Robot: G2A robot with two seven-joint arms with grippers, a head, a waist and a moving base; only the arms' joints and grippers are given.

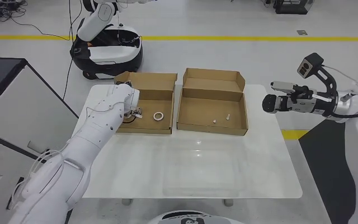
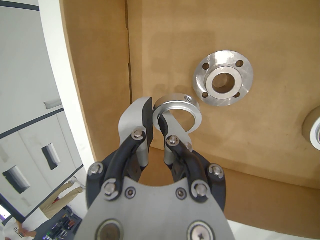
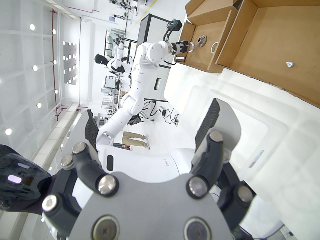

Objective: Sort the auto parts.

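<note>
The white rectangular table [image 1: 235,179] carries two open brown cardboard boxes side by side along its far edge. The right box [image 1: 212,109] holds two small bolts [image 1: 227,117]. The right gripper [image 3: 150,111] hangs beyond the table's right edge, fingers spread and empty. In the left box [image 2: 175,26], by its left wall, the left gripper [image 2: 154,113] is clamped on the rim of a silver aluminium ring collar [image 2: 178,102], one finger through the bore, one outside. The collar sits roughly level, just beside a round steel flange with four holes [image 2: 246,76], so the left arm alone looks placed to release it
</note>
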